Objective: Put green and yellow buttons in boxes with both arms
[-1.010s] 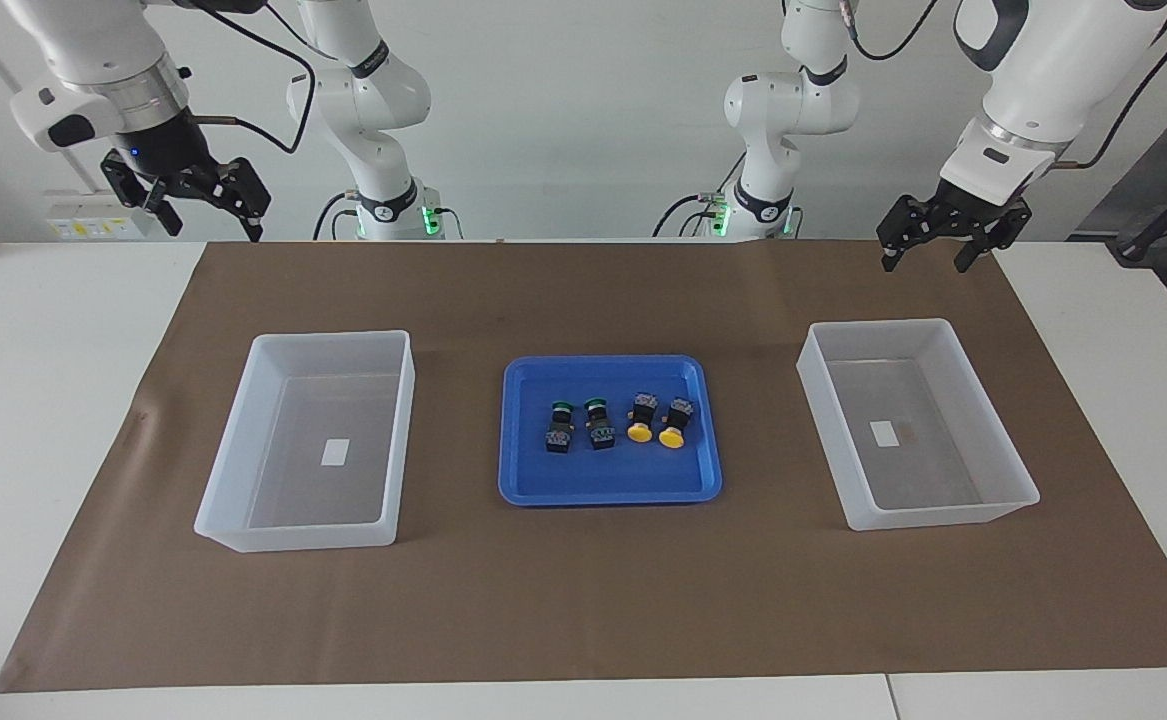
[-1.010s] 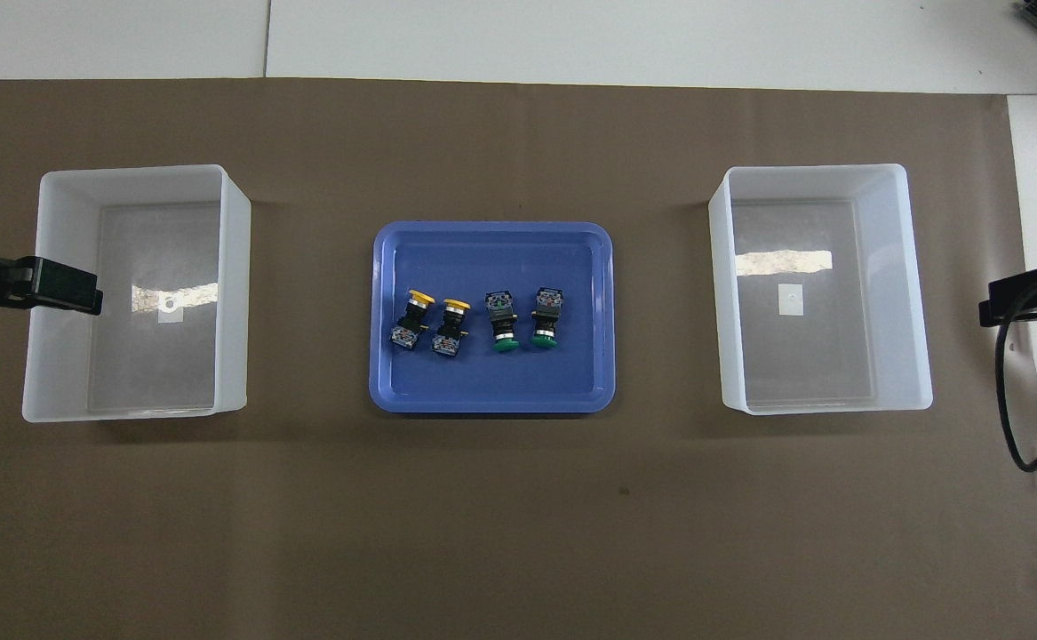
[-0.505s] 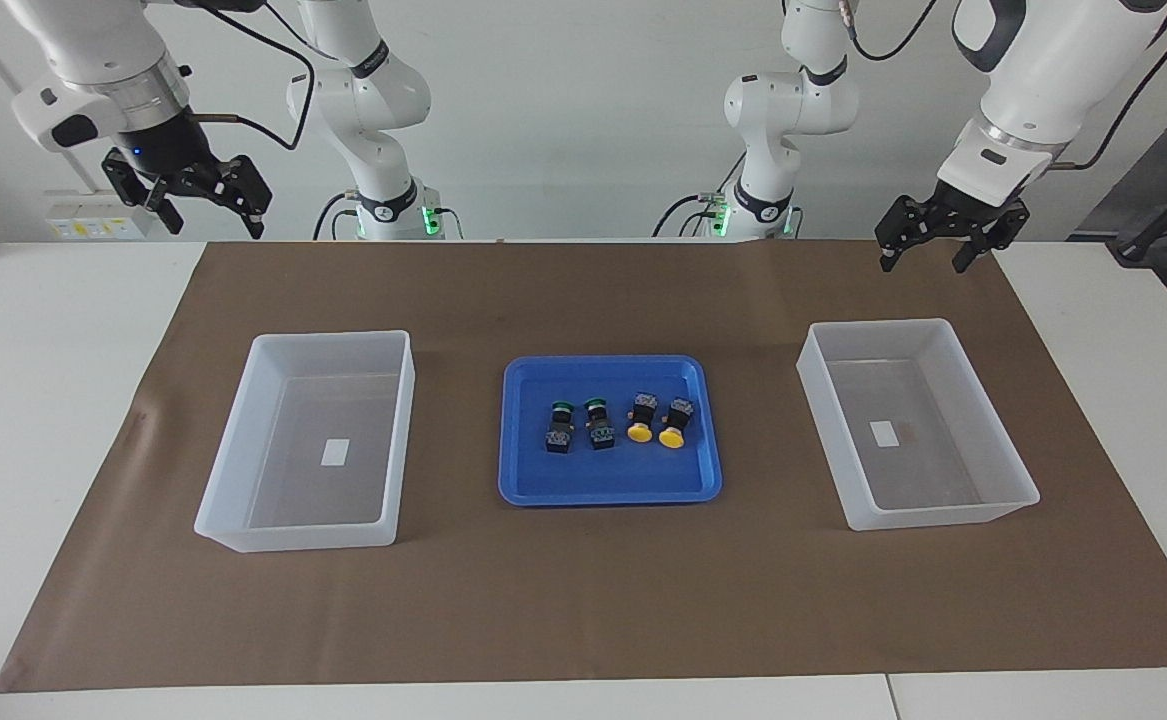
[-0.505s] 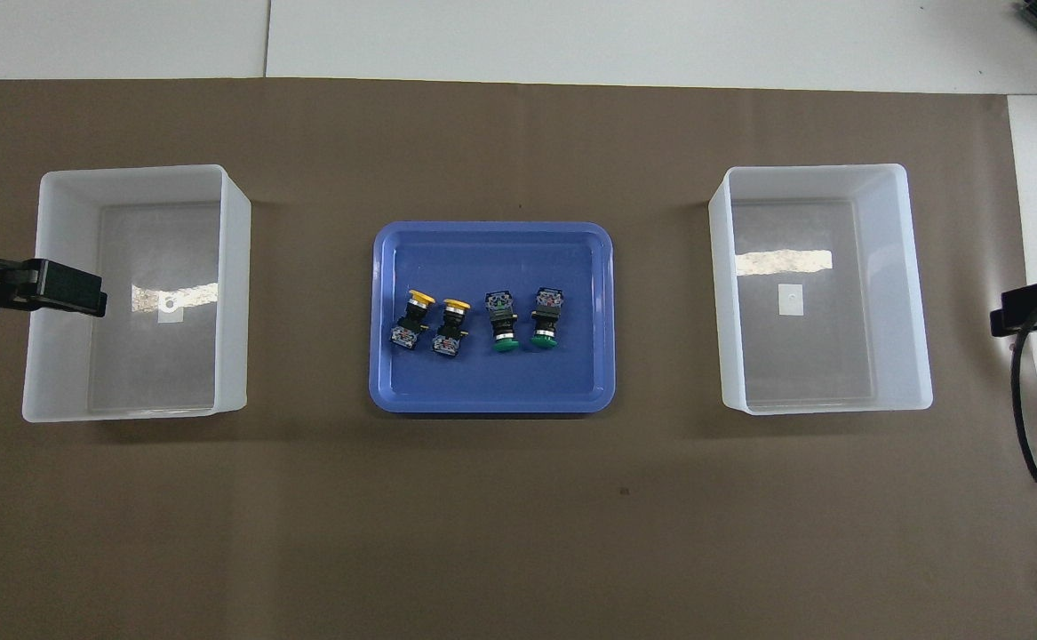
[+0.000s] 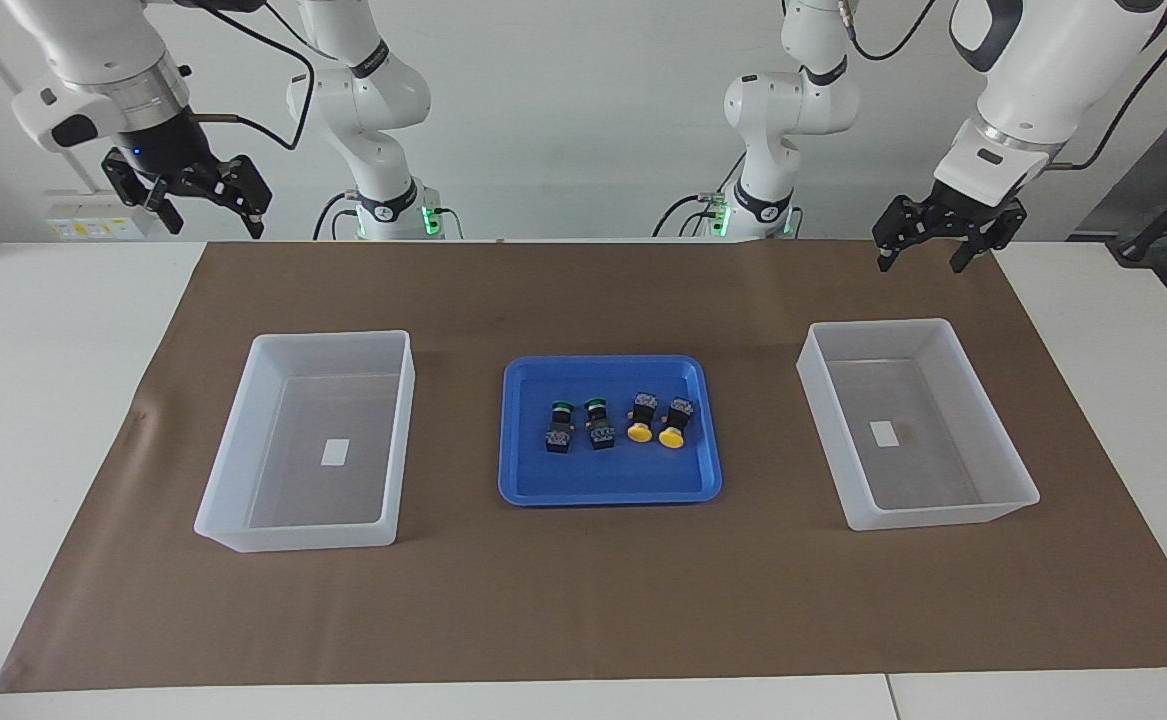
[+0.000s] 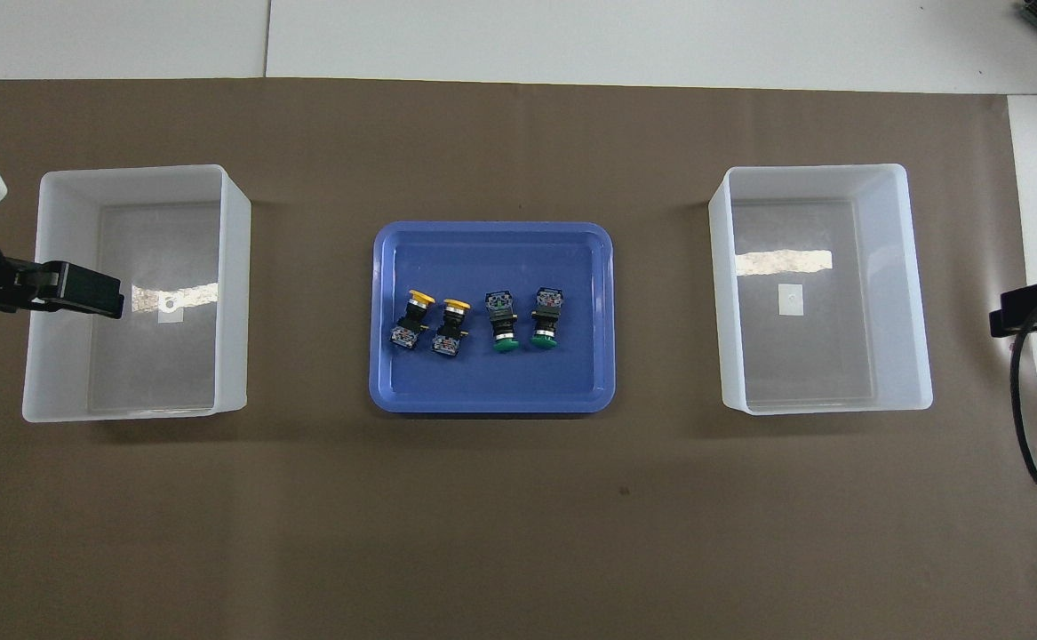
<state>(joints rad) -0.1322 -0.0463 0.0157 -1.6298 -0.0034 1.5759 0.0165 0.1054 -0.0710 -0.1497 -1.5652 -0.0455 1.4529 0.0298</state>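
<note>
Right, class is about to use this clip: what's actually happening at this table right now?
Nothing has been picked up yet. Two green buttons and two yellow buttons lie in a row in the blue tray at the middle of the brown mat. A translucent white box stands empty toward each end: one toward the right arm's end, the other toward the left arm's. The left hand and the right hand hang open in the air near the robots' edge of the table, holding nothing.

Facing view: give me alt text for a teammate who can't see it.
Four buttons, two green-capped and two yellow-capped, lie in a row in a blue tray between two empty white boxes. Both arms hang raised with open pincers, left pincer, right pincer.
</note>
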